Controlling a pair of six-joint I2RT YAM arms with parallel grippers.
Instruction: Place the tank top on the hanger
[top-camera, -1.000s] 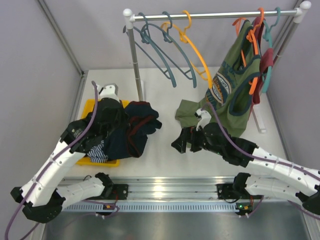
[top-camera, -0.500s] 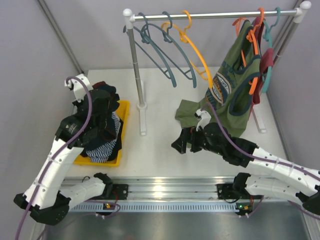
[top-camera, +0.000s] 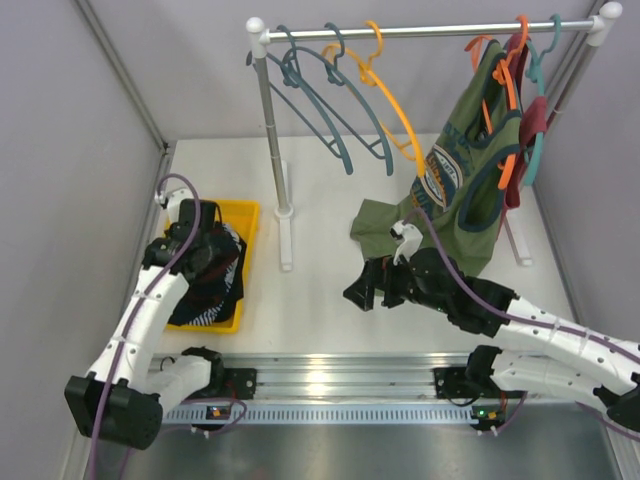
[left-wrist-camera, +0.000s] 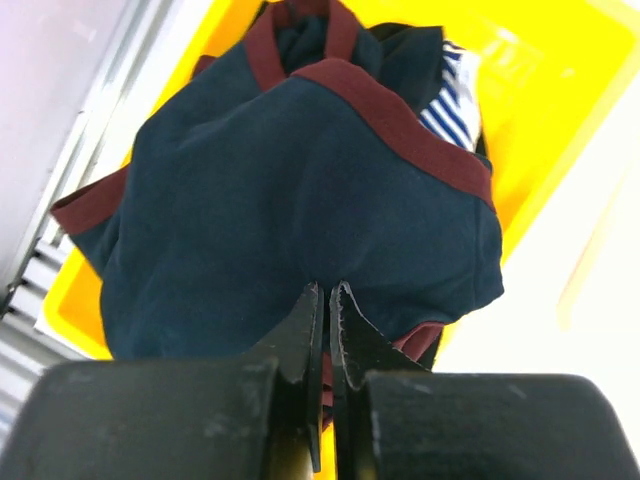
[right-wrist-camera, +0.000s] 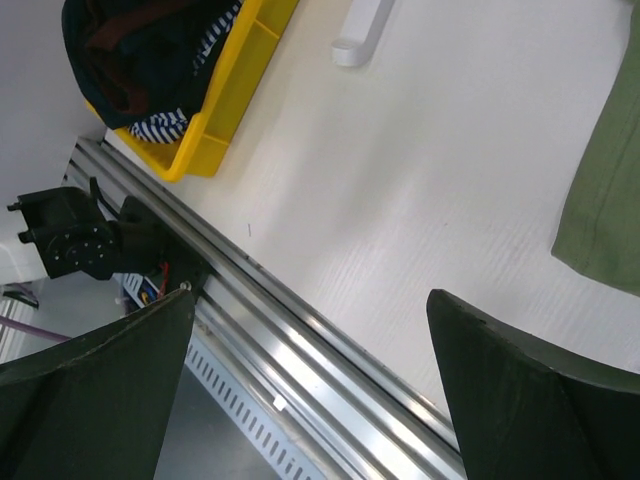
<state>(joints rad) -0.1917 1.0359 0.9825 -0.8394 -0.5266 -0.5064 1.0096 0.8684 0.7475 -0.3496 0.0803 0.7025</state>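
The dark navy tank top (left-wrist-camera: 300, 180) with maroon trim lies bunched in the yellow bin (left-wrist-camera: 560, 60) at the table's left; it also shows in the top view (top-camera: 222, 262). My left gripper (left-wrist-camera: 326, 290) reaches down over the bin (top-camera: 212, 268), jaws shut with the tips pressed into the fabric. The yellow-orange hanger (top-camera: 395, 105) hangs bare on the rail, between the blue-grey hangers and the olive top. My right gripper (top-camera: 362, 290) is open and empty, well above the table near its front middle (right-wrist-camera: 310, 300).
A blue-and-white striped garment (left-wrist-camera: 450, 105) lies under the tank top. Blue-grey hangers (top-camera: 320, 100) hang at the rail's left. An olive-green printed top (top-camera: 470, 170) hangs at right on a red-orange hanger (top-camera: 510, 90), its hem on the table. The rack's left post (top-camera: 275, 150) stands beside the bin.
My left arm has swung left and down, taking the tank top from over the bin's right edge back into the bin. The right arm has not moved.
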